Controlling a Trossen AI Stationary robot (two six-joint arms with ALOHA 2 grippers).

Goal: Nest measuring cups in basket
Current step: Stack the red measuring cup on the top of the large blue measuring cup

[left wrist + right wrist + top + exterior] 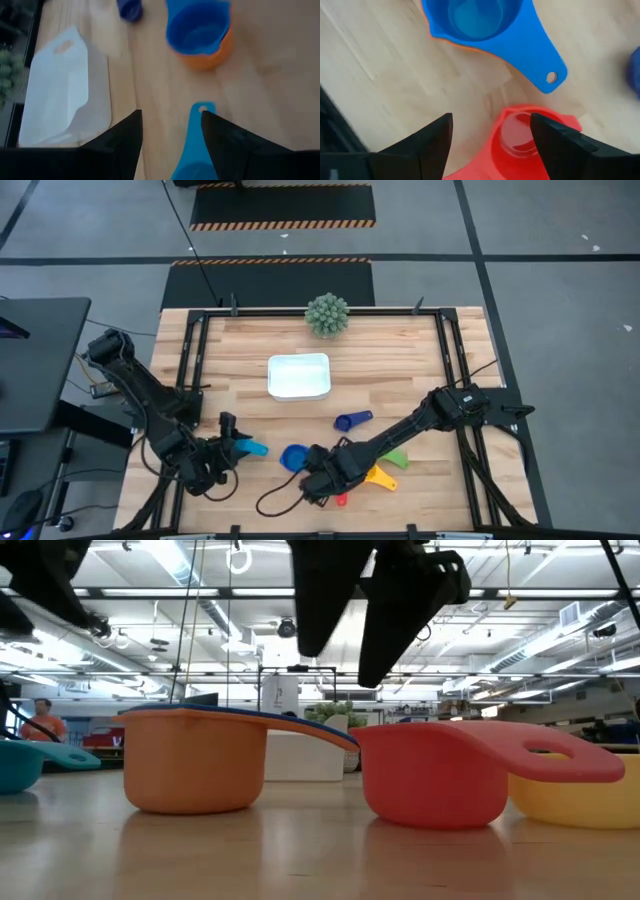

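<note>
Right hand (490,145) spread over the red cup (520,137), worktop six o'clock. Left hand (170,145) spread above the light-blue cup (192,155). You'd grip rims: light, stiff, likely slick. Basket (298,376) centre, empty.

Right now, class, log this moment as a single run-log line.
left tool: open, over light blue cup | right tool: open, above red cup | blue cup: nested in orange cup | basket: no cups
</note>
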